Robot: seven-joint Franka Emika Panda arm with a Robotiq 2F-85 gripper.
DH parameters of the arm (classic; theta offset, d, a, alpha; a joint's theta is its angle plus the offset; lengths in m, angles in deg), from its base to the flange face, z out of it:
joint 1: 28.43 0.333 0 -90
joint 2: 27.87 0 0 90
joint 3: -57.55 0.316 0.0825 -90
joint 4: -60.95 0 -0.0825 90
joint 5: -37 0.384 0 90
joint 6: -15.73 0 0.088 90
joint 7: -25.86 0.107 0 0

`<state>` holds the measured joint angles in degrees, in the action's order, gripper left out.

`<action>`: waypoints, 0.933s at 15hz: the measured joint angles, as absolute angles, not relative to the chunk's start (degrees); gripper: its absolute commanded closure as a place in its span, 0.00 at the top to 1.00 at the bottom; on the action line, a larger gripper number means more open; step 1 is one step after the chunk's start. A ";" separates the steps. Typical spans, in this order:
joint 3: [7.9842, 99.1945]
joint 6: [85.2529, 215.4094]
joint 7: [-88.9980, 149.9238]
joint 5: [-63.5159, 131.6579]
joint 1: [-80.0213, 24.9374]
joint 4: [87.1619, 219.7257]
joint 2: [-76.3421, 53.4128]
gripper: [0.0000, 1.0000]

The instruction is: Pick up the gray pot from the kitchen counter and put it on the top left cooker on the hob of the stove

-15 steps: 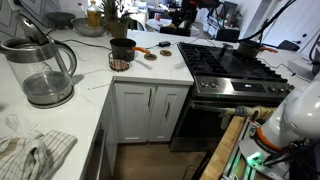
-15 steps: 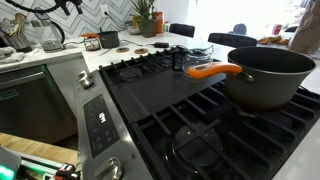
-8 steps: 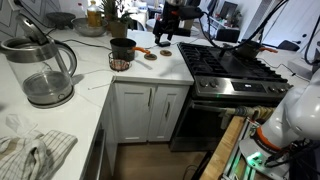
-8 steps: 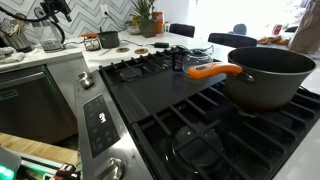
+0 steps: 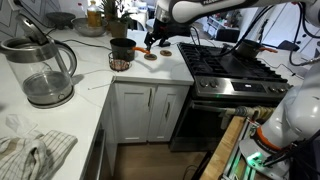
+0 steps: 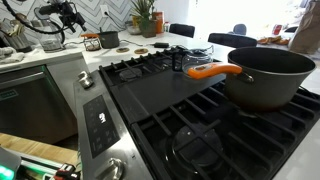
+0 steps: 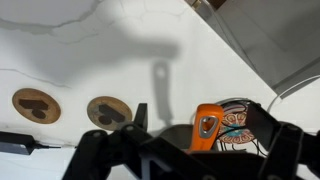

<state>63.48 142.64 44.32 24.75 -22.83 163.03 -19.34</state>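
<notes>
My black gripper (image 5: 152,42), fingers spread wide, hovers near the small, dark gray cylindrical pot (image 5: 122,47) on the white, faintly veined stone counter (image 5: 95,78) (black cast-iron-grated hob (image 5: 225,62) alongside).

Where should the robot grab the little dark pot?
Probably by its rim, coming straight down from above. The pot stands upright on the counter, round, with its open top facing up. An orange handle shows from here.

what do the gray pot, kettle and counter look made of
Gray pot: dark matte metal, probably; no shine shows. Kettle: clear glass, see-through body. Kitchen counter: white stone-look slab with faint veins, possibly quartz or marble.
</notes>
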 measured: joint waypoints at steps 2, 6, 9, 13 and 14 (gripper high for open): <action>63.49 142.64 44.32 24.76 -22.72 162.92 -19.63 1.00; 63.49 142.64 44.32 24.76 -22.61 162.89 -19.91 1.00; 63.33 145.70 44.33 25.40 -22.62 162.38 -18.80 1.00; 62.73 152.68 44.47 27.86 -22.63 159.74 -13.82 1.00; 62.56 153.81 44.54 28.15 -22.63 158.87 -12.38 1.00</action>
<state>62.56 153.81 44.54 28.15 -22.63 158.87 -12.38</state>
